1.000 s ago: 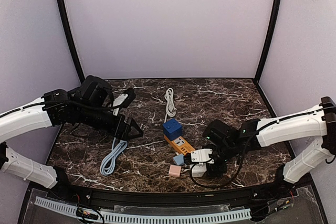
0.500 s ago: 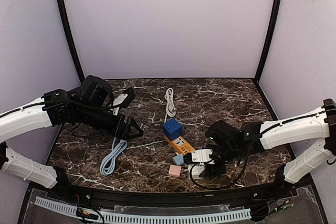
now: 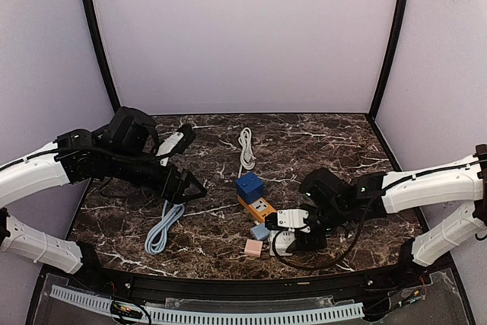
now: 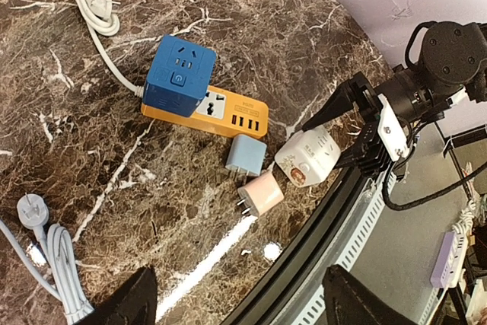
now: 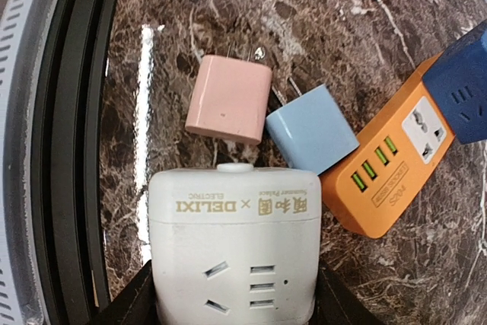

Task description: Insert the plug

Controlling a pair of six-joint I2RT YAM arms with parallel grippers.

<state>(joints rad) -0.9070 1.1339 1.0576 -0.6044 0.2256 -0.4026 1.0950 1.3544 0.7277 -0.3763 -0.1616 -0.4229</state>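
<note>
Right wrist view shows the pink plug (image 5: 228, 100) as a pale, round-cornered square block with two metal prongs on one edge. It lies flat off the near end of the orange strip (image 5: 380, 180), with the blue plug (image 5: 312, 131) between it and the strip. The pink plug lies free just ahead of the right gripper (image 5: 232, 291), whose fingers clamp the white socket (image 5: 236, 249) by its sides close beside the strip's near end, while the left gripper (image 4: 247, 298) hangs wide and bare, apart from the strip on its left.
</note>
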